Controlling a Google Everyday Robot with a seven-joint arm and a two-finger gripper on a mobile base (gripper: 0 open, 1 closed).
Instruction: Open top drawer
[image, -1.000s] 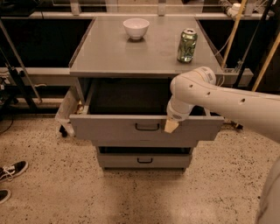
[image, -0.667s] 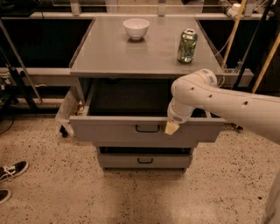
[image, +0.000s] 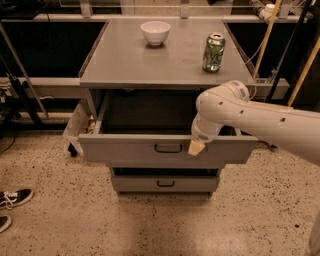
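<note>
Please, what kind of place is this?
Probably a robot lab or workshop, not a home: a speckled hard floor, bare poles leaning behind, and a grey cabinet whose top drawer stands open, the gripper at its front.

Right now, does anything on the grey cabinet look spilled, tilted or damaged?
Nothing stands out. The white bowl and green can stand upright on the grey cabinet top. The wide grey top drawer sits pulled out and level; the gripper is at its front, right of the black loop handle.

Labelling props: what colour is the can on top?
Green can, camera view; gripper at top drawer front.
</note>
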